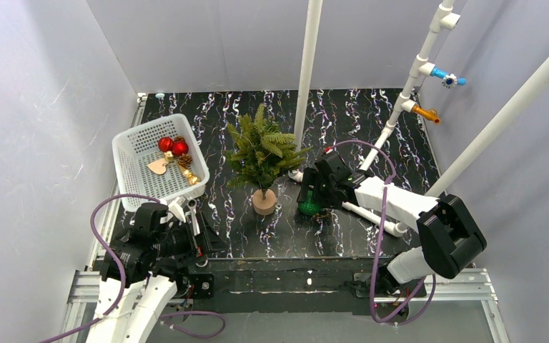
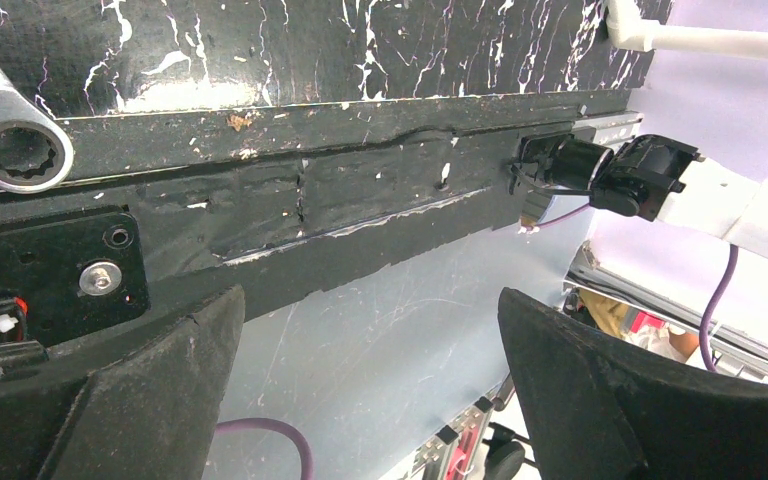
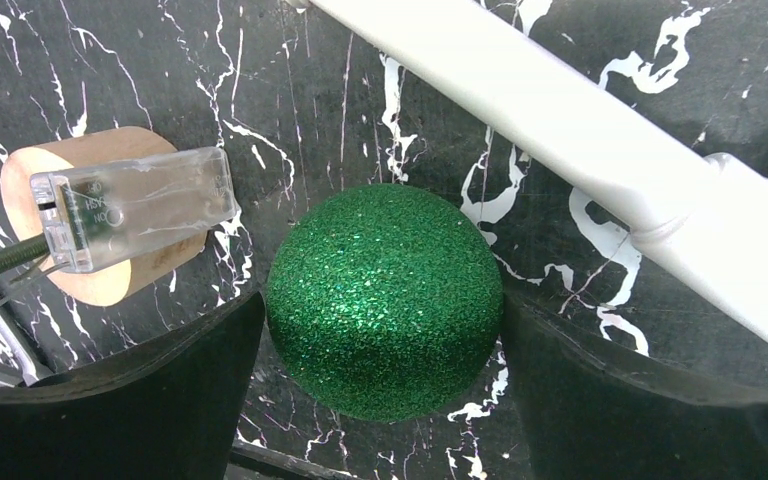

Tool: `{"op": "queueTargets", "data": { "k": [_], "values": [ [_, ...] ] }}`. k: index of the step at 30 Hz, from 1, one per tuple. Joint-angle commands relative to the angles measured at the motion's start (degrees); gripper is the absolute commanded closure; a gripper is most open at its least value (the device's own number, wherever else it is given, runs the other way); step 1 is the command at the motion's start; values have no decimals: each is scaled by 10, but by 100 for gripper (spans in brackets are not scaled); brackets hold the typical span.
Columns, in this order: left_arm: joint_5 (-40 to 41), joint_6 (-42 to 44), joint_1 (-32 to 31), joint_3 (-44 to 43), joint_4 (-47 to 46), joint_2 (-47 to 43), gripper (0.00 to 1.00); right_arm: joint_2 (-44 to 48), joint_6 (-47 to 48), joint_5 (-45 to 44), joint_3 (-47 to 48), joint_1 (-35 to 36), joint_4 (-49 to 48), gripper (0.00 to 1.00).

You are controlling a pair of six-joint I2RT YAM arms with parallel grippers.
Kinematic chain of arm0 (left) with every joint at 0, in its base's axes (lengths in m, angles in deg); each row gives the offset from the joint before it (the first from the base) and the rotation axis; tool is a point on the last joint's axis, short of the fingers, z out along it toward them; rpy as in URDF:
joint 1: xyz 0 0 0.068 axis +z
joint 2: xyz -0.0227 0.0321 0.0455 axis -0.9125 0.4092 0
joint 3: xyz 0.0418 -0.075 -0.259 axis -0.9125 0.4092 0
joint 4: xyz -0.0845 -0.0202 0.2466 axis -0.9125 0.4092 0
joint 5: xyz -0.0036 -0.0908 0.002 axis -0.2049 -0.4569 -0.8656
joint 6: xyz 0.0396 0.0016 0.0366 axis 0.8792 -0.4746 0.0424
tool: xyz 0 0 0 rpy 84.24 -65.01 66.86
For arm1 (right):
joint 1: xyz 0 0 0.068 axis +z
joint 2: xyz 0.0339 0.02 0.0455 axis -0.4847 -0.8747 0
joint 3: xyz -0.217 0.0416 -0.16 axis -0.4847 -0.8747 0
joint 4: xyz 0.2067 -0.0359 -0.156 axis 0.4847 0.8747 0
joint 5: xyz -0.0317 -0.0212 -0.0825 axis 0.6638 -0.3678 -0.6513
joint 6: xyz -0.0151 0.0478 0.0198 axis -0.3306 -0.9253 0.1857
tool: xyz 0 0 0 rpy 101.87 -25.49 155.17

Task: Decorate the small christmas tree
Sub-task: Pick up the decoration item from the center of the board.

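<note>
On the black, white-veined table (image 1: 372, 121), the tree (image 1: 261, 151) stands upright near the middle, bushy green needles over a thin trunk and a round tan wooden base (image 1: 264, 202). A clear plastic battery box (image 3: 135, 205) lies against that base. Just right of it sits a green glitter ball (image 3: 385, 300), round and grainy, resting on the table. The right gripper (image 3: 380, 320) straddles the ball, jaws spread wide, black fingers close on either side; whether they touch it I cannot tell. The left gripper (image 2: 370, 320) hangs by the table's near edge, jaws fully apart, holding nothing. A white lattice basket (image 1: 132, 153) left of the tree holds red balls (image 1: 173, 146) and a pine cone (image 1: 184, 161).
</note>
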Motion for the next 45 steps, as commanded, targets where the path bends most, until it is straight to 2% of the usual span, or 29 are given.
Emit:
{"op": "queueTargets", "data": {
  "k": [1, 5, 10, 13, 17, 21, 25, 29, 33, 37, 41, 45],
  "values": [
    [-20, 7, -1, -9, 30, 12, 1, -5, 12, 11, 22, -2, -9, 5],
    [-21, 7, -1, -8, 29, 12, 1, -12, 13, 18, 22, -2, -10, 5],
    [-21, 6, -1, -9, 28, 13, 1, -14, 13, 24, 21, -2, -16, 12],
    [-22, 6, -1, -9, 27, 15, 0, -18, 14, 26, 22, -2, -15, 13],
    [-25, 6, -1, -10, 27, 16, 0, -1, 14, 31, 21, -2, -13, 27],
    [-24, 5, -1, -21, 26, 22, 1, 62, 26, 57, 35, -2, 16, 38],
    [-16, 17, -1, -47, 28, 34, 1, 170, 28, 54, 37, -2, 58, 47],
    [-11, 30, -1, -55, 29, 44, 1, 295, 26, 64, 39, -2, 85, 51],
    [-7, 32, -1, -56, 27, 47, 0, 369, 28, 67, 89, -2, 134, 53],
    [8, 33, -1, -65, 32, 54, 0, 408, 41, 47, 169, -2, 179, 55],
    [15, 36, -1, -76, 33, 62, 1, 401, 62, 43, 249, -2, 212, 57],
    [33, 38, -1, -86, 39, 64, 1, 401, 63, 59, 270, -2, 192, 59]
  ]
}}
